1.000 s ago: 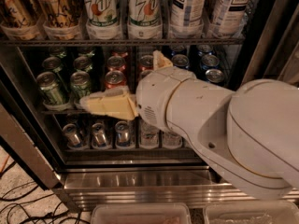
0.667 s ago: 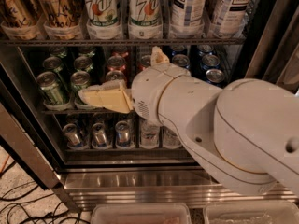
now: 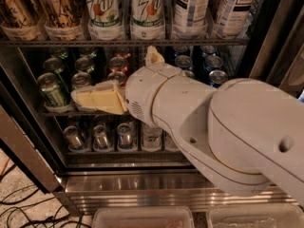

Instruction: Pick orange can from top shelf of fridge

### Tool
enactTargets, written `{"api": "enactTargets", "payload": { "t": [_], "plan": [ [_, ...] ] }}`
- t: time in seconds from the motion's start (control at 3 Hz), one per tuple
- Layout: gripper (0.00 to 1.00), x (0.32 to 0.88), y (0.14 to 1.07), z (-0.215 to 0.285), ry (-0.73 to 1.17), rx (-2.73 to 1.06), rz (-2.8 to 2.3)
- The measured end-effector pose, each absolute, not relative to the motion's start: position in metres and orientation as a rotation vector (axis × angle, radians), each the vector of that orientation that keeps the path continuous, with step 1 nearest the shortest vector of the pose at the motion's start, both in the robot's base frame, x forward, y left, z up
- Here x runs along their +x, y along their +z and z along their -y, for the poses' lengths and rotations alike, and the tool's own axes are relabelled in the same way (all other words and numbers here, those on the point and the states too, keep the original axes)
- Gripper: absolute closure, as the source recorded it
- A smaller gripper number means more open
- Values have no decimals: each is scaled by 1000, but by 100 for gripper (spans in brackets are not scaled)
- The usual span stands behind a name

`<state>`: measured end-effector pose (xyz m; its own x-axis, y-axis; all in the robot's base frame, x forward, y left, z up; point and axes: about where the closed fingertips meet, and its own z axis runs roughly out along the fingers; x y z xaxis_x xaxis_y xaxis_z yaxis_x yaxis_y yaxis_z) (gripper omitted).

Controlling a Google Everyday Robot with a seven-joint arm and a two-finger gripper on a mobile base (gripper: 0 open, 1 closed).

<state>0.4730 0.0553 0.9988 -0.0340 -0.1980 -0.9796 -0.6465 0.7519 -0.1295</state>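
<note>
At eleven o'clock, upright on the top shelf point(image 3: 142, 42) of the fridge point(image 3: 142, 186): the orange can point(image 3: 59, 6), a twin point(image 3: 19, 8) just beside at its nine, soda bottles point(image 3: 102, 8) at its three. Probably thin-walled, smooth and slippery, weighty if full; best gripped gently across mid-body, below the rim. Nearer centre, at the can's five o'clock: the gripper point(image 3: 116, 77), jaws spread wide and empty, level with the middle rack point(image 3: 57, 112).
</note>
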Motion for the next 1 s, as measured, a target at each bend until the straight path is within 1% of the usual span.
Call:
{"api": "enactTargets", "payload": {
  "t": [1.0],
  "plan": [
    [0, 462, 1009, -122, 470, -758, -1549]
  ]
}}
